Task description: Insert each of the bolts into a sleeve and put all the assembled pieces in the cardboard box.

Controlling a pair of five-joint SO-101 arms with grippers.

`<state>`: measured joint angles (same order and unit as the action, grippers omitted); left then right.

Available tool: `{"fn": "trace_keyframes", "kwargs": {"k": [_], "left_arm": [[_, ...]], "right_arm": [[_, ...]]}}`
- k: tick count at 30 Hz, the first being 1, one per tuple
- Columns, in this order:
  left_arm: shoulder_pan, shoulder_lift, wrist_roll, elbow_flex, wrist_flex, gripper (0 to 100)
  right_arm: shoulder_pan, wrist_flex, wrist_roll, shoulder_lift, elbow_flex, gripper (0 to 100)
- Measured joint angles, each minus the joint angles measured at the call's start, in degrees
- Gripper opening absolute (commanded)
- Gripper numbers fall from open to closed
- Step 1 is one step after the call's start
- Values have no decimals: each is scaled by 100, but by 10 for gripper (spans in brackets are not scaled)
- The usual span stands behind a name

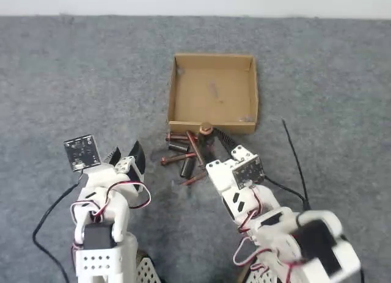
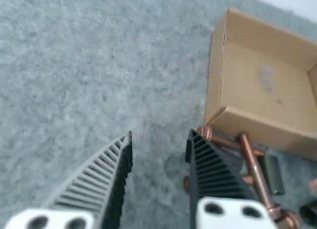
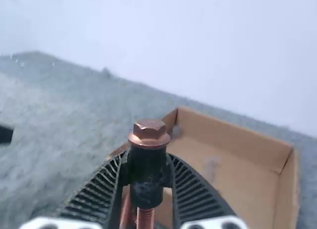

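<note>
Cardboard box (image 1: 211, 90) is sitting beside loose bolts (image 1: 182, 158); right fingers (image 3: 106, 187) are clamping a sleeved bolt (image 3: 147, 165); left fingers (image 2: 111, 174) are partly open.

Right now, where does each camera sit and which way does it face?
High view: fixed above, looking down at the table, the cardboard box, loose bolts and both arms.
Left wrist view: on the left arm, facing past its open left gripper toward the box's corner and the bolts.
Right wrist view: on the right arm, facing over its right gripper, shut on a sleeved bolt, into the box.
All three share the box.
</note>
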<state>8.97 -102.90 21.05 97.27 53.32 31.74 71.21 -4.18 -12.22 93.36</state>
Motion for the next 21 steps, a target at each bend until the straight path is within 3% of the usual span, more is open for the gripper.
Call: {"fn": "trace_keyframes", "kwargs": {"k": [8, 16, 21], "left_arm": [[0, 0, -44, 0, 211, 6], [0, 0, -536, 0, 255, 11], [-9, -9, -932, 0, 580, 11]], "right_arm": [[-598, -2910, 308, -2303, -334, 6], [-651, -6725, 624, -4510, -1705, 6], [-651, -8026, 624, -4563, -2734, 6]]}}
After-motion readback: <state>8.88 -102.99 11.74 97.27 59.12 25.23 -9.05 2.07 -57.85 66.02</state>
